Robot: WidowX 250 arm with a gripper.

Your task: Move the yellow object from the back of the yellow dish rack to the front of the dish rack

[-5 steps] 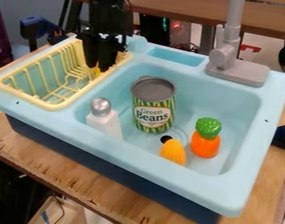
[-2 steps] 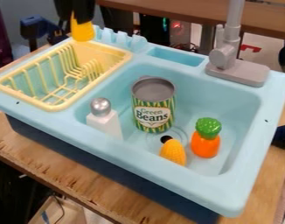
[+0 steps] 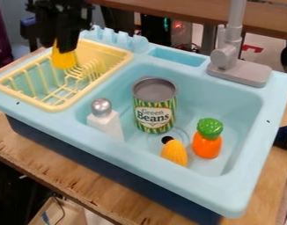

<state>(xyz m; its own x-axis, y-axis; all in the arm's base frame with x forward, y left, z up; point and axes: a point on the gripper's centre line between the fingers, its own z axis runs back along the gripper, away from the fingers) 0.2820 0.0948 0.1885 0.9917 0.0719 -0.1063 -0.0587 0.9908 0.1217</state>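
The black gripper hangs at the upper left, over the back part of the yellow dish rack. It is shut on a yellow object, whose lower part sticks out below the fingers. Whether that object touches the rack's wires I cannot tell. In the sink basin stand a green beans can and, to its left, a white shaker with a silver top. An orange carrot with a green top and a yellow corn are at the basin's front right.
The light blue sink sits on a wooden table. A grey faucet rises at its back right, and a row of blue prongs stands along the back edge behind the rack.
From the rack, the gripper rose with the yellow object, then came down and forward to the left over the rack. The rack shifted slightly early on; the basin's contents stayed put.
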